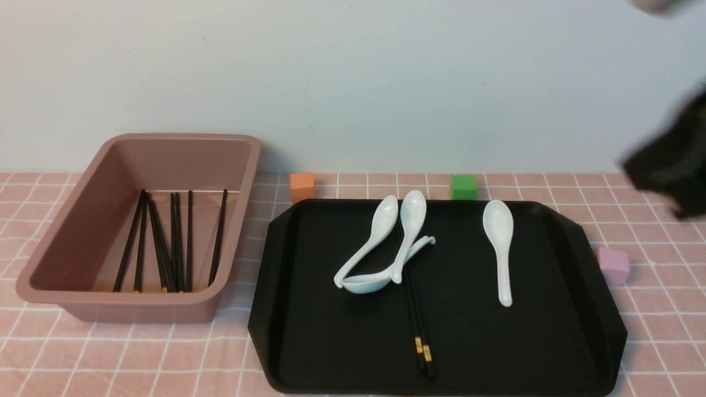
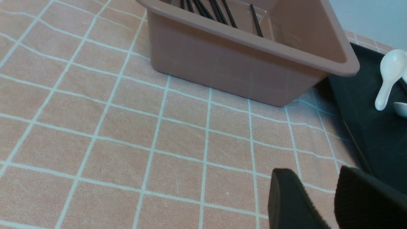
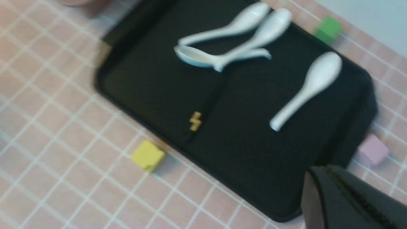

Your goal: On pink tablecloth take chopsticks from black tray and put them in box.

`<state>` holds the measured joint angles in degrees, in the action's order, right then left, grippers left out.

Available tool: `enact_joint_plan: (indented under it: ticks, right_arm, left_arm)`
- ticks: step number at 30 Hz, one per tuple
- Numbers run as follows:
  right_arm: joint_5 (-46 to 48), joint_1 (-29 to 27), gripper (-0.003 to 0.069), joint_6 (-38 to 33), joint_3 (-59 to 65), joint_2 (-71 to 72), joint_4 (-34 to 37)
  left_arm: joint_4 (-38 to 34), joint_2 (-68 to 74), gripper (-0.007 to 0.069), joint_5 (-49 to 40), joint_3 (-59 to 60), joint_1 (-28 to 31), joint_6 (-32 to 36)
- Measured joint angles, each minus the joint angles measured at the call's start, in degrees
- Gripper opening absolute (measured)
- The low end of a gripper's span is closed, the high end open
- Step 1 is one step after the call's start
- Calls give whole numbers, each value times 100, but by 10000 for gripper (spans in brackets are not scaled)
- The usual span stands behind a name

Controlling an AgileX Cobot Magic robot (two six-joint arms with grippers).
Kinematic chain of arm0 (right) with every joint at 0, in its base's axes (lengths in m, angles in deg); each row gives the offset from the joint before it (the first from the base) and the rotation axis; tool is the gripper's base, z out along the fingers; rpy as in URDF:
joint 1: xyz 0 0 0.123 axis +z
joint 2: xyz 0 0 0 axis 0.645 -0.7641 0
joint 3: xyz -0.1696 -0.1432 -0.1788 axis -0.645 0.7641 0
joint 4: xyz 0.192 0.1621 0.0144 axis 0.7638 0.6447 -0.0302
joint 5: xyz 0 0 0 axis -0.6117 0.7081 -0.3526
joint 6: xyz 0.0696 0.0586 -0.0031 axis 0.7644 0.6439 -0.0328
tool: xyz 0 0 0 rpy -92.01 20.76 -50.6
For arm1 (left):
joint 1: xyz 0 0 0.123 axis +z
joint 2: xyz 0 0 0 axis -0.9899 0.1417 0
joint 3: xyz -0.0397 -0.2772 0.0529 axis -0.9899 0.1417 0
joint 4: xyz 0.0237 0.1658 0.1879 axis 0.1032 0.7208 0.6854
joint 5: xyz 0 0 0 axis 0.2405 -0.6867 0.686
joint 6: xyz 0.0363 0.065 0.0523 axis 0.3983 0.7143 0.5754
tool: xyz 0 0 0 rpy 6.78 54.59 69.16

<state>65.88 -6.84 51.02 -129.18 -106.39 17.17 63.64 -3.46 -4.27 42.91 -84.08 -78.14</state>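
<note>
The black tray [image 1: 524, 342] lies on the pink tablecloth [image 1: 165, 353]. Two black chopsticks [image 1: 416, 309] with gold bands lie side by side on it, their far ends under white spoons [image 1: 386, 242]. The dusty-pink box [image 1: 71, 220] stands left of the tray with several chopsticks [image 1: 176, 242] inside. My left gripper [image 2: 314, 178] is open and empty above the cloth, in front of the box [image 2: 222, 63]. My right gripper [image 3: 327, 173] is shut and empty above the tray's near right corner [image 3: 254, 152]; it shows as a dark blur at the front view's right edge [image 1: 670, 160].
A fourth white spoon [image 1: 499, 248] lies alone on the tray's right half. Small cubes sit on the cloth: orange [image 1: 301, 187] and green [image 1: 463, 187] behind the tray, pink [image 1: 613, 266] at its right, yellow [image 3: 148, 156] at its front. A wall stands close behind.
</note>
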Motion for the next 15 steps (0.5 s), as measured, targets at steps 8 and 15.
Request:
enact_joint_plan:
  ticks: [8,15]
  right_arm:
    - [-3114,-2032,-13,-644,4391,2963,297]
    - [-4014,-2876,-13,-652,6712,5245,429]
  left_arm:
    - [0,0,238,0,0,0,0]
    - [0,0,238,0,0,0,0]
